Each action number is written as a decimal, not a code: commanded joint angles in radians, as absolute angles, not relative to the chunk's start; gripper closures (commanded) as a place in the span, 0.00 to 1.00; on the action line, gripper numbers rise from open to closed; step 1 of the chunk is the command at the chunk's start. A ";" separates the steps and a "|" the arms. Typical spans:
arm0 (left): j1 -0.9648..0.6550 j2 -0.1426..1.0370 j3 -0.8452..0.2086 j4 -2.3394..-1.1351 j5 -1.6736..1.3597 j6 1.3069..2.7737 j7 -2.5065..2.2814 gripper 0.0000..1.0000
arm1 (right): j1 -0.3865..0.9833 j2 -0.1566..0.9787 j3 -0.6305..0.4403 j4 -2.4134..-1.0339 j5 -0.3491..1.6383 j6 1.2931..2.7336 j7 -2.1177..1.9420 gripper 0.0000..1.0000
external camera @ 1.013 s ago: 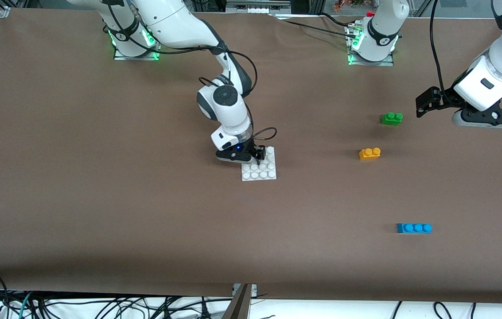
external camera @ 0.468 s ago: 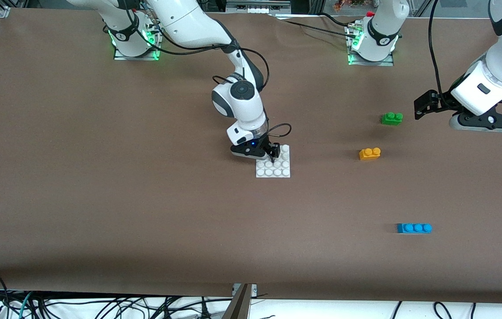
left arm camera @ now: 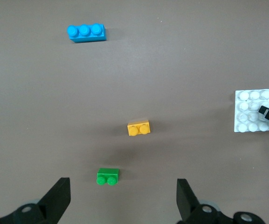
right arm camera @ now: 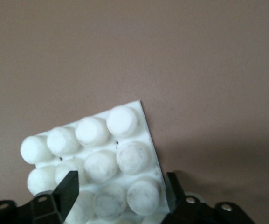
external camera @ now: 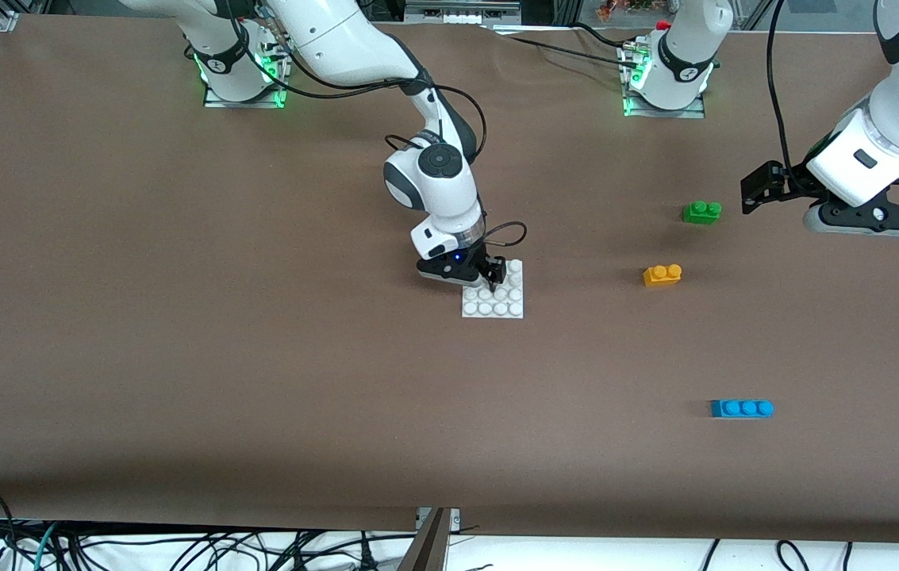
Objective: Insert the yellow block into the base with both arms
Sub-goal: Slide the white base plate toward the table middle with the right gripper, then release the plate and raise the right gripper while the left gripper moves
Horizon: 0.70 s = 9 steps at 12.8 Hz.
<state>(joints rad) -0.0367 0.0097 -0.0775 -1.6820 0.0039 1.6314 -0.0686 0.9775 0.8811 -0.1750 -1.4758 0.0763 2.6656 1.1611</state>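
A brown table (external camera: 179, 317) seen from above, with two white robot arms reaching in from the top edge.

At the centre of the frame, the right gripper (external camera: 492, 277) is down on the upper edge of a white studded plate (external camera: 497, 306), the base, which lies flat on the table. In the right wrist view its fingers (right arm camera: 70, 185) are parted and stand on either side of the studs at the plate's edge.

Toward the left arm's end of the table lies the yellow block (external camera: 662, 274), alone and well apart from the plate. A green brick (external camera: 701, 212) lies near it, farther from the camera. A blue brick (external camera: 741, 408) lies nearer the camera, in the lower part of the frame.

At the upper edge of that end, the left gripper (left arm camera: 123, 196) waits in the air, fingers spread wide and holding nothing, over bare table beside the green brick.
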 commanded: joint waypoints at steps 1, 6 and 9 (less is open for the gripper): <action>-0.037 0.020 -0.083 -1.658 0.029 1.621 -0.074 0.00 | 0.901 0.833 -0.167 -1.407 0.086 2.516 1.134 0.01; -0.043 0.061 -0.083 -1.661 0.029 1.615 -0.072 0.00 | 0.711 0.662 -0.150 -1.416 0.092 2.213 0.823 0.00; -0.041 0.074 -0.094 -1.667 0.029 1.586 -0.074 0.00 | 0.599 0.533 -0.150 -1.465 0.100 2.030 0.616 0.00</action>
<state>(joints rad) -0.0385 0.0615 -0.0839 -1.6825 0.0039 1.6231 -0.0686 0.6595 0.6352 -0.1750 -1.3939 0.0850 2.1134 0.7295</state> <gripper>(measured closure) 0.000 0.000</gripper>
